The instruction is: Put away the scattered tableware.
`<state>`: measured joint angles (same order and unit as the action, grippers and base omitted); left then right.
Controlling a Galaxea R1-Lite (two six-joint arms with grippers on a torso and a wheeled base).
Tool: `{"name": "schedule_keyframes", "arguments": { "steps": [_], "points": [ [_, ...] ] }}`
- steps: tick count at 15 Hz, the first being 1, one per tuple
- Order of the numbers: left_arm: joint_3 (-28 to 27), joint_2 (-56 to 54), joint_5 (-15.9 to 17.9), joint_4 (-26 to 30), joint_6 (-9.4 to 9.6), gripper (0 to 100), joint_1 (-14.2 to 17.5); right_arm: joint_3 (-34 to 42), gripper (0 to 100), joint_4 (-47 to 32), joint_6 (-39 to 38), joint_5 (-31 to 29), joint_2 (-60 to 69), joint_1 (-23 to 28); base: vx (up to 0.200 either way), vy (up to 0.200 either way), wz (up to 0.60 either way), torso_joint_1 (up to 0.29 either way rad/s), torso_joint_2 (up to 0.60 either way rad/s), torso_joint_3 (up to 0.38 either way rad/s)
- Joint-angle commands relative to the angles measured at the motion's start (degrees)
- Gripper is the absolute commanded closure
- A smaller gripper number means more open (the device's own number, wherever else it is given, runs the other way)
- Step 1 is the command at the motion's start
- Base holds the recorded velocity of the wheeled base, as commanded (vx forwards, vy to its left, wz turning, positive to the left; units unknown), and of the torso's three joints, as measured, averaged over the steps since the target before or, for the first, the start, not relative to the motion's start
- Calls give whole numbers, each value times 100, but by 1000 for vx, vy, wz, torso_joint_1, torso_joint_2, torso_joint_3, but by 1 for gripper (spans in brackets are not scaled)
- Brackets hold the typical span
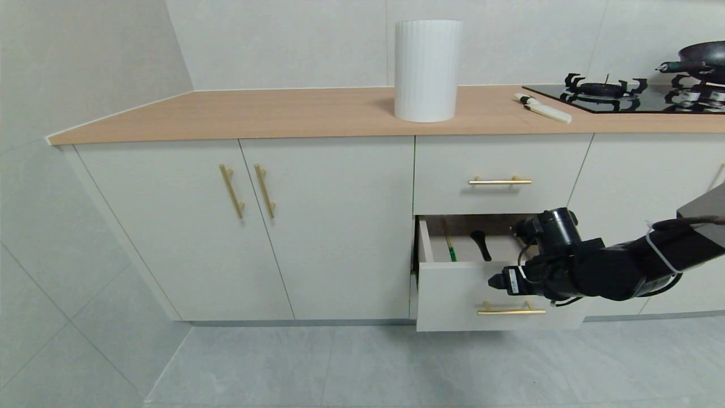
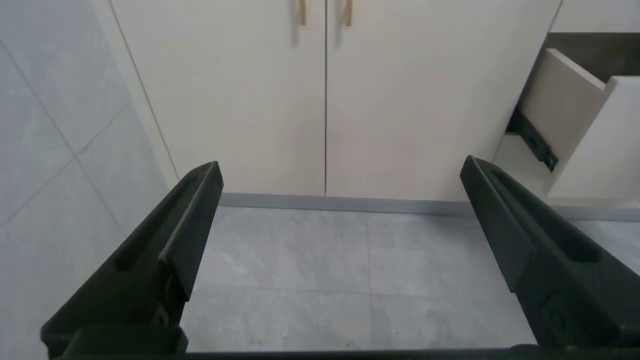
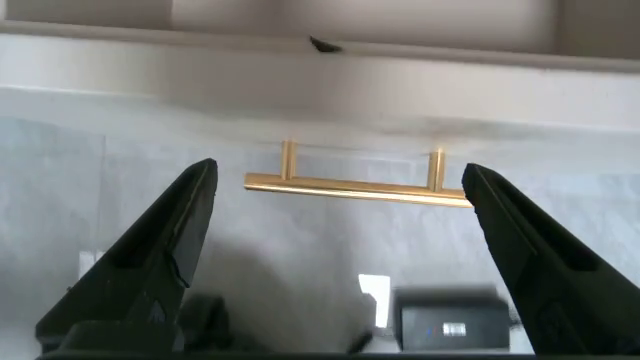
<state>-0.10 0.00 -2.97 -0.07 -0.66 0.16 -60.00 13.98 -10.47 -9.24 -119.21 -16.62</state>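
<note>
A cream-handled knife lies on the wooden counter beside the hob. Below it the second drawer is pulled out. A black ladle-like utensil and a green-handled piece lie inside. My right gripper hangs in front of the drawer's front panel, just above its gold handle. In the right wrist view the right gripper is open, with the gold handle ahead between its fingers and not touched. My left gripper is open and empty, low over the floor facing the cabinet doors.
A tall white ribbed container stands mid-counter. A black gas hob with a pan is at the right. The top drawer and the double doors are closed. Grey tiled floor lies open in front.
</note>
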Motion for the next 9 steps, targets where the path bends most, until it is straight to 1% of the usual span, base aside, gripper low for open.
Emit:
{"name": "schedule_keyframes", "arguments": {
  "steps": [1,5,9],
  "points": [
    [1,0,-1,-1,-4,0,2,-416,0,-10,98,1,-357,132,0,0,0,0,0,0],
    [1,0,-1,-1,-4,0,2,-1339,0,-18,450,1,-858,361,0,0,0,0,0,0],
    [1,0,-1,-1,-4,0,2,-2059,0,-45,529,-16,-1262,361,0,0,0,0,0,0]
  ]
}}
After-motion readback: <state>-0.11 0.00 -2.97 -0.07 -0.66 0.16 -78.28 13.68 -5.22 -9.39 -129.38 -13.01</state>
